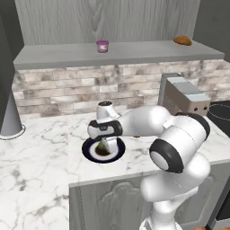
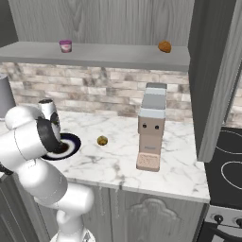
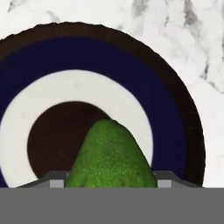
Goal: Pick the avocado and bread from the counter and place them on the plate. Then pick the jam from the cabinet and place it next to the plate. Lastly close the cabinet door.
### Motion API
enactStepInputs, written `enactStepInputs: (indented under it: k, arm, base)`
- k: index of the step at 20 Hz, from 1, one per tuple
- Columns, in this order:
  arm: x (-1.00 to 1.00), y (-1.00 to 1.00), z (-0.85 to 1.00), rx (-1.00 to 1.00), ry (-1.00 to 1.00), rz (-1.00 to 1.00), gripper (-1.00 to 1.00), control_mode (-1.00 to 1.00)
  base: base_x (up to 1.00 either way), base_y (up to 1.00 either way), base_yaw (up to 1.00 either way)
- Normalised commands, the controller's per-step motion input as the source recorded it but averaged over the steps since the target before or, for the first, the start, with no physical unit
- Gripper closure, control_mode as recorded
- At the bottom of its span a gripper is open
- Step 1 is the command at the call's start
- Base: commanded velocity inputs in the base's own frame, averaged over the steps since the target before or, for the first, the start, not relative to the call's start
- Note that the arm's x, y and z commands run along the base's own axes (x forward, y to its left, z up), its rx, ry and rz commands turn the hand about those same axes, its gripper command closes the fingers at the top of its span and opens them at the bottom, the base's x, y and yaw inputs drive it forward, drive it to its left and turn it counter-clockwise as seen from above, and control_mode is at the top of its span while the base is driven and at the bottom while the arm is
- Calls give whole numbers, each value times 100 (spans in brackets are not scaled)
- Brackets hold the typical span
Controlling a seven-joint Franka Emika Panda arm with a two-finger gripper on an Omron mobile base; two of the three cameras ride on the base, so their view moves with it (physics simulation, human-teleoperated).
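The gripper (image 1: 103,146) is pinched on the avocado (image 3: 111,155) over the plate (image 3: 175,100) — released off-centre, it could be rolled onto the table (image 1: 40,166).

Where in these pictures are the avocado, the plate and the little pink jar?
avocado (image 3: 111,157): hand view, middle of its green skin.
plate (image 3: 168,109): hand view, navy rim.
jam (image 1: 102,46): left base view, jar's side, on the cabinet shelf.
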Motion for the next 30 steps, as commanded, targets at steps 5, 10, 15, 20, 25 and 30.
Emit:
enactStepInputs:
  k: [5,10,15,20,25,30]
  arm:
    - [1,8,-8,0,0,0,100,-100]
    - [4,7,-17,0,0,0,100,-100]
    - [0,8,-25,0,5,0,100,-100]
    - [0,6,-16,0,7,0,100,-100]
    - [0,5,-9,0,3,-1,100,-100]
    - [-15,12,-3,0,-2,-7,-100,-100]
  base:
    - [0,0,0]
    - [0,0,0]
    - [0,0,0]
    - [0,0,0]
    - [0,0,0]
    - [0,0,0]
